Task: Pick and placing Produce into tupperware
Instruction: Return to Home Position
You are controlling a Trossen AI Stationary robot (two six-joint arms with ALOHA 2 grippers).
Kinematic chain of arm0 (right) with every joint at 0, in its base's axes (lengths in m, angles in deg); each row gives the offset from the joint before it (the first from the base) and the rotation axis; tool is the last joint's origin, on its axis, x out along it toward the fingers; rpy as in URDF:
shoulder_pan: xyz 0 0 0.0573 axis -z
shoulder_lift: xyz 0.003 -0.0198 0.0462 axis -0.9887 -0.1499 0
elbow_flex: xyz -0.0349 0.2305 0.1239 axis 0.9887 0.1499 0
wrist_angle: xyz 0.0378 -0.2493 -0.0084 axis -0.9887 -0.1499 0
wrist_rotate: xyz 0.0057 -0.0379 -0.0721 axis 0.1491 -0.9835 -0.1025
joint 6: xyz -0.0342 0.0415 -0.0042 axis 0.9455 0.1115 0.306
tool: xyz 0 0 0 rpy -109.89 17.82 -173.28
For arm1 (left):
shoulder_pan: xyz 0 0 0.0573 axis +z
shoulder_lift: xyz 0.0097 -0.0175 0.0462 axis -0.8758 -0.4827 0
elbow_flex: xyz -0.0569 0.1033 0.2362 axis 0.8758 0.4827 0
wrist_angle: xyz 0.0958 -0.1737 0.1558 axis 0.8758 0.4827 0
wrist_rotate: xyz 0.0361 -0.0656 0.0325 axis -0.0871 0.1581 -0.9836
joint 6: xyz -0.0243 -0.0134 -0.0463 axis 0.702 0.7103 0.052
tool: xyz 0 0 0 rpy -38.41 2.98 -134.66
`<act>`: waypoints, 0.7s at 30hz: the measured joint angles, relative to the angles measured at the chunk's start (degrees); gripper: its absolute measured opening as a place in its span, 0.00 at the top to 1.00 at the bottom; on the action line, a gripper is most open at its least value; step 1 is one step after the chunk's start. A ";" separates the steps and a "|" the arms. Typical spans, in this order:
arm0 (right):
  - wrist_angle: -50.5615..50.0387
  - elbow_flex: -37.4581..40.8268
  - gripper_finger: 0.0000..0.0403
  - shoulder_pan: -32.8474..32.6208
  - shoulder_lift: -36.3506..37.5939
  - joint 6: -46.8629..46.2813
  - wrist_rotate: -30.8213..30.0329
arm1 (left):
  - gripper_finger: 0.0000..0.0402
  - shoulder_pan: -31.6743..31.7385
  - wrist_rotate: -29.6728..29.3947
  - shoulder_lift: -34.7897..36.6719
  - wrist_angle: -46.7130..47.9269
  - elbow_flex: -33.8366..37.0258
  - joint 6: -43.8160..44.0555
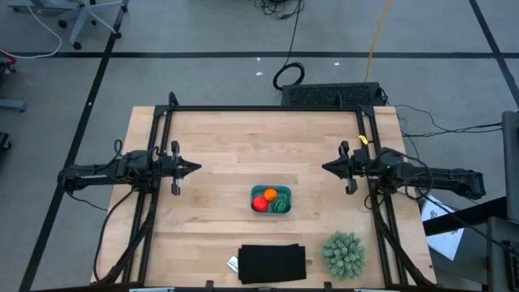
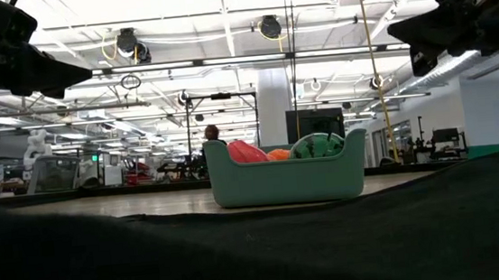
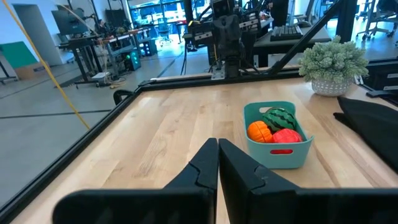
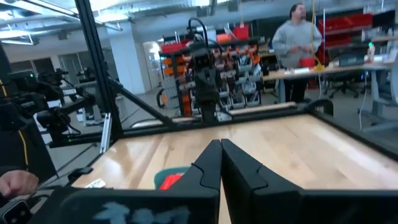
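- Produce [image 1: 270, 195], red, orange and green, sits inside the tupperware [image 2: 289, 177] mid-table, heaped just above its rim; a knock could tip one out.
- Left gripper [image 1: 196, 169] and right gripper [image 1: 324, 168] hang closed and empty, well apart on either side, so I judge a knock unlikely.

A black mat [image 1: 272, 264] and a spiky green plant [image 1: 343, 254] sit on the wooden table [image 1: 243, 146].

You have bare table [image 1: 243, 146] all round the tupperware [image 2: 287, 180]; black mat [image 1: 272, 264] and plant ball [image 1: 343, 255] crowd one edge.
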 joint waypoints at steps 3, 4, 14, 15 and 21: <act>1.05 0.00 1.00 0.00 0.00 0.15 0.00 | 0.96 0.00 0.00 0.00 0.00 0.00 0.00; 1.03 0.00 1.00 0.00 0.00 0.17 0.00 | 0.96 0.00 0.00 0.00 0.00 0.00 0.00; 0.88 0.00 1.00 0.00 0.00 -2.78 0.02 | 0.96 0.00 0.01 0.00 0.00 0.00 0.00; 0.80 0.00 1.00 0.00 -0.02 -2.79 0.04 | 0.96 0.00 0.00 0.00 0.00 0.00 0.00; 0.79 0.00 1.00 0.00 -0.02 -2.85 0.04 | 0.96 0.00 0.00 0.00 0.00 0.00 0.00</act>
